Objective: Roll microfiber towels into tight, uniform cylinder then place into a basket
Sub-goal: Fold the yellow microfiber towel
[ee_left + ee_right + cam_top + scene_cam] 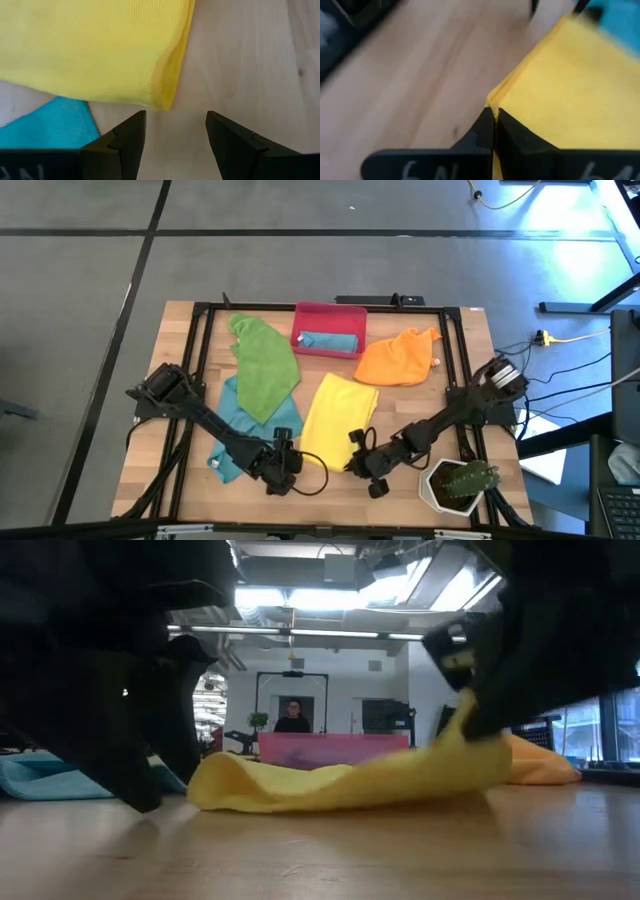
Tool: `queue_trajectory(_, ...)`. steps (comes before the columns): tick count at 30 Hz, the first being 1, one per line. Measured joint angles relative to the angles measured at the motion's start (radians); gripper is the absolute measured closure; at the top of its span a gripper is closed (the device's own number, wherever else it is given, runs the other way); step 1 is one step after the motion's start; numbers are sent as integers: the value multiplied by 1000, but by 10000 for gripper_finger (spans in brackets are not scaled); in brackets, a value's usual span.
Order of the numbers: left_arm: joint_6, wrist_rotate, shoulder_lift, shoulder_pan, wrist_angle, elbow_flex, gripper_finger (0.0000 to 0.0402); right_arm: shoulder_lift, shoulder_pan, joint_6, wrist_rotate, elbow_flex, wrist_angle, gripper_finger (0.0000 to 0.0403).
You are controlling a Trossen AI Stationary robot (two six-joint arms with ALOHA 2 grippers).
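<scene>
Right gripper (494,125) is clamped tight on the yellow towel's (335,415) corner, at about 5 o'clock of the cloth. Left gripper (175,135) sits half open, empty, just off the 7 o'clock corner. Red basket (330,315) is at 12 o'clock on the table (400,490).

A wooden table (455,370) carries a white hexagonal pot (440,492) with a green plant (470,478) at one corner; a person (292,718) sits beyond.
</scene>
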Motion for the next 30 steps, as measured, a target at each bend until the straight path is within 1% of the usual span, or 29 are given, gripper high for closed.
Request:
queue_trajectory(4,28,-61,0,-10,-4,0,201,-69,-4,37,9,-1,-40,394)
queue_trajectory(10,82,-162,-2,-27,10,0,201,-156,-3,79,104,0,-165,396)
queue_trajectory(13,105,-208,-2,-37,40,0,201,-194,-7,101,132,0,-200,396)
queue_trajectory(18,165,-218,16,-37,132,1,201,-225,-31,128,142,0,-233,396)
queue_trajectory(30,168,-229,99,-37,242,1,201,-224,-49,155,140,1,-294,396)
